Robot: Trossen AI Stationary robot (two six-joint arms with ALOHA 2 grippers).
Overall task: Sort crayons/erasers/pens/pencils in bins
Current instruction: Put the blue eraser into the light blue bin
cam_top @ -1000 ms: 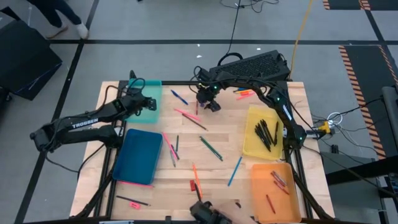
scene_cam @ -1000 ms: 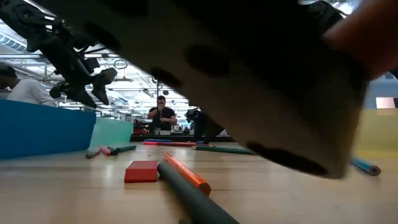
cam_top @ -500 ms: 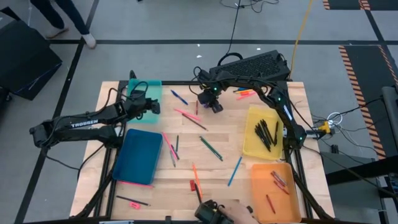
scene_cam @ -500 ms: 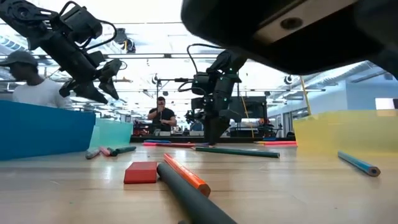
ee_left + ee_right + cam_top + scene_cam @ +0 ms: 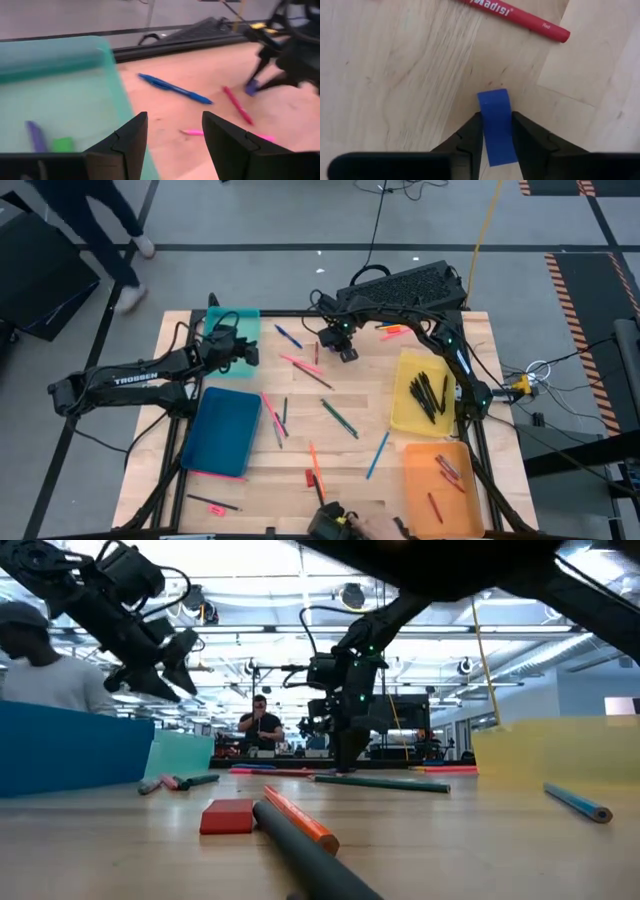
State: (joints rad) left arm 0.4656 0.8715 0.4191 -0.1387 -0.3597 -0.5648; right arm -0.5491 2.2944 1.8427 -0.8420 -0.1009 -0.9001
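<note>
Blue eraser (image 5: pixel 497 126) pinched by right gripper (image 5: pixel 496 134)

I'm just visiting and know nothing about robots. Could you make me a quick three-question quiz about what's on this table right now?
1. True or false: the right gripper is shut on a blue eraser.
2. Which bin holds the black sticks? A teal bin B yellow bin C orange bin
3. Fill in: the left gripper hangs open over the edge of the ____ bin.

Key: 1 true; 2 B; 3 teal.
</note>
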